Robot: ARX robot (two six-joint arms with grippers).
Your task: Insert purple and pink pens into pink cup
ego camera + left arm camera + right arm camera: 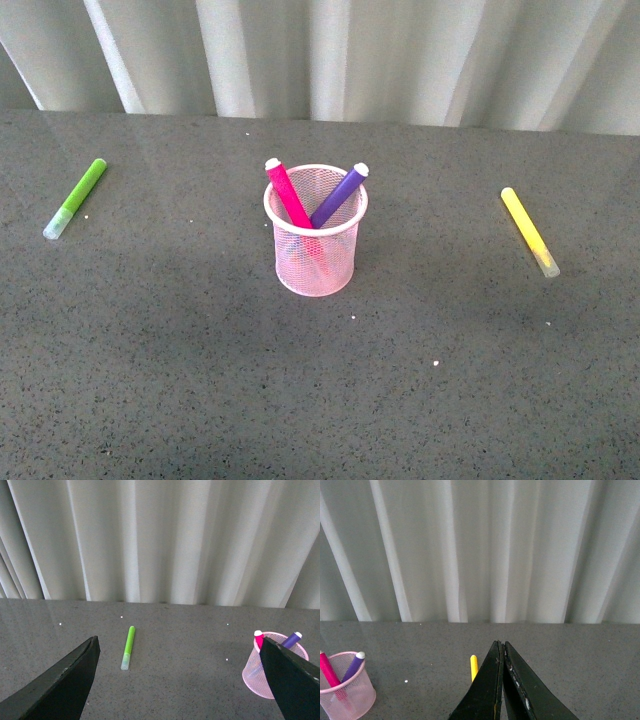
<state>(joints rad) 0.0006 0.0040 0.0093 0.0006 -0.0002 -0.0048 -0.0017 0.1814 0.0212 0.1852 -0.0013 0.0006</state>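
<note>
The pink cup (315,235) stands upright at the middle of the grey table. The pink pen (289,195) and the purple pen (338,196) stand inside it, leaning apart and sticking out above the rim. Neither gripper shows in the front view. In the left wrist view my left gripper (180,647) is open and empty, with the cup (257,672) beside one finger and both pens (259,639) in it. In the right wrist view my right gripper (501,647) is shut on nothing, with the cup (347,692) off to one side.
A lime-green marker (76,198) lies on the table's left, also in the left wrist view (128,647). A yellow marker (529,231) lies on the right; its end shows behind the right gripper (474,666). A white pleated curtain (320,55) closes the back.
</note>
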